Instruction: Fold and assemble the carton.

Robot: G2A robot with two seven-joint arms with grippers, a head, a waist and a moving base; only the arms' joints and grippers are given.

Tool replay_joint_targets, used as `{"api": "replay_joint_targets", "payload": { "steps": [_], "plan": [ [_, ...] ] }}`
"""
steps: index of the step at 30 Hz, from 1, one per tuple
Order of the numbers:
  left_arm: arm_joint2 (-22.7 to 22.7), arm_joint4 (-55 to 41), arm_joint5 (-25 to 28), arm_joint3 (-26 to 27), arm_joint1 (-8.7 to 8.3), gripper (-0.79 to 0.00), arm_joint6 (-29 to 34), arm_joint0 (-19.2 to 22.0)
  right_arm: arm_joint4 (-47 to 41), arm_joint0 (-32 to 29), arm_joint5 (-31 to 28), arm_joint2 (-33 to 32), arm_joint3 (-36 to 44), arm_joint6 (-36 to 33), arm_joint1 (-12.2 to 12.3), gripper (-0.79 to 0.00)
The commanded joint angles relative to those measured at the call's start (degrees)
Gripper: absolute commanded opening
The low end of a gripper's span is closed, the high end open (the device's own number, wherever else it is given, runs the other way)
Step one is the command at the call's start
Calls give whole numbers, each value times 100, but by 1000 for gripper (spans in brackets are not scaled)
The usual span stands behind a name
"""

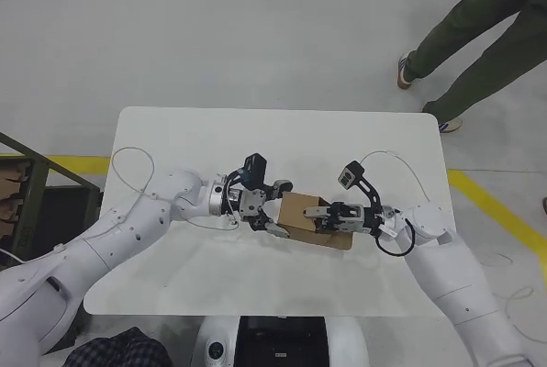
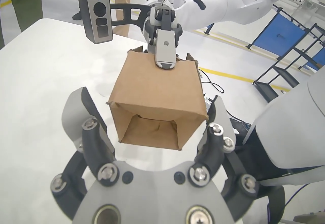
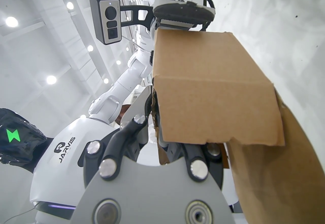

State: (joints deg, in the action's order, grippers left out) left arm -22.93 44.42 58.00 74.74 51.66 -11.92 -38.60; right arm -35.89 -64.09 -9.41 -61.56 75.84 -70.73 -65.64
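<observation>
Right pincer clamps the carton at 3 o'clock; left pincer, spread apart at 9 o'clock, should fold the open end inward squarely

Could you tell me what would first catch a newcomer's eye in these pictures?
A brown carton is held at the middle of the white table, between both arms. The right gripper clamps a wall at one end; the left gripper stands open, fingers flanking the carton's open other end.
</observation>
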Motion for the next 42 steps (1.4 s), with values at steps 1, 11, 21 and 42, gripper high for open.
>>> {"api": "replay_joint_targets", "payload": {
  "steps": [1,11,21,42],
  "plan": [
    [-3,50,0,-22,8,-31,-17,13,-1,2,4,2,6,2,-1,-785],
    [116,-58,0,-102,65,-262,32,35,117,-19,34,5,93,65,9,-785],
    [319,-506,0,-122,85,-357,182,139,190,-66,42,13,168,134,15,-785],
    [337,-609,0,-338,-44,-416,-268,75,3,-130,76,-242,107,58,71,0]
  ]
}}
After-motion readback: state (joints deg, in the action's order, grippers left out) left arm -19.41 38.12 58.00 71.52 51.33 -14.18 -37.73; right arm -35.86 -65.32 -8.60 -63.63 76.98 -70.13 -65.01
